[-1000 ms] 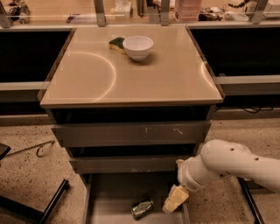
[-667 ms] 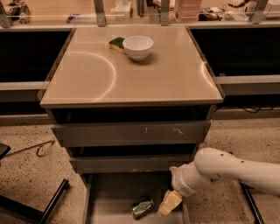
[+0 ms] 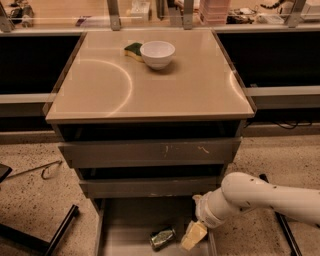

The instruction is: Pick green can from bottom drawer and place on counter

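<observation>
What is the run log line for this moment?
phase: pre-grasp | tool: in open bottom drawer, beside green can | green can: lying on drawer floor | counter: no can yet

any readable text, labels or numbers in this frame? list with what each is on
No text can be read.
green can, lying in the bottom drawer: any print is too blurred to read.
Items behind the counter, top edge: too small to read.
white bowl: plain.
Drawer front: scratches, not text.
gripper, just right of the can: no label visible.
</observation>
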Controlling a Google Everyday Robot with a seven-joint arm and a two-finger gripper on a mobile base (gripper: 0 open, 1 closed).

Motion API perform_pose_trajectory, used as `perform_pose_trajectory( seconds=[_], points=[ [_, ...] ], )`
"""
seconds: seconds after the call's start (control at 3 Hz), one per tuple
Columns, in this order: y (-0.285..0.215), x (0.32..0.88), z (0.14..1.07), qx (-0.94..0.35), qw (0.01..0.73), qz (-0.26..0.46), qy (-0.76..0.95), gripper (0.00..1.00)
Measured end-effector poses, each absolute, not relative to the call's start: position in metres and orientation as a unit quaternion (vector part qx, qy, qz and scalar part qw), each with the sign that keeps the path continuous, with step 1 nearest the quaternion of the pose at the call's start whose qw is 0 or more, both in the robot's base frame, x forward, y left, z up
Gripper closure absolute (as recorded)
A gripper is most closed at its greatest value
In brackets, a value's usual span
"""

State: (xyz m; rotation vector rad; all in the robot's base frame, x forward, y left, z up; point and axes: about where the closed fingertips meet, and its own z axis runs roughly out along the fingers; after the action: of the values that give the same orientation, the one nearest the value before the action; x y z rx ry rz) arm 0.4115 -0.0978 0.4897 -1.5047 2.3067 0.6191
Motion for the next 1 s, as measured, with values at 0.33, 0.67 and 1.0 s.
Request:
perform_pose_trajectory(
  seconds=[0.33, 0.67, 1.0],
  points=[
    [-0.093, 0.413, 0.475, -0.529, 0.159, 0.225, 0.803, 0.0],
    [-0.084, 0.425, 0.436, -0.521, 0.192, 0.239, 0.797, 0.0],
    [-0.067, 0.43, 0.377, -0.498, 0.221, 0.246, 0.802, 0.0]
  ],
)
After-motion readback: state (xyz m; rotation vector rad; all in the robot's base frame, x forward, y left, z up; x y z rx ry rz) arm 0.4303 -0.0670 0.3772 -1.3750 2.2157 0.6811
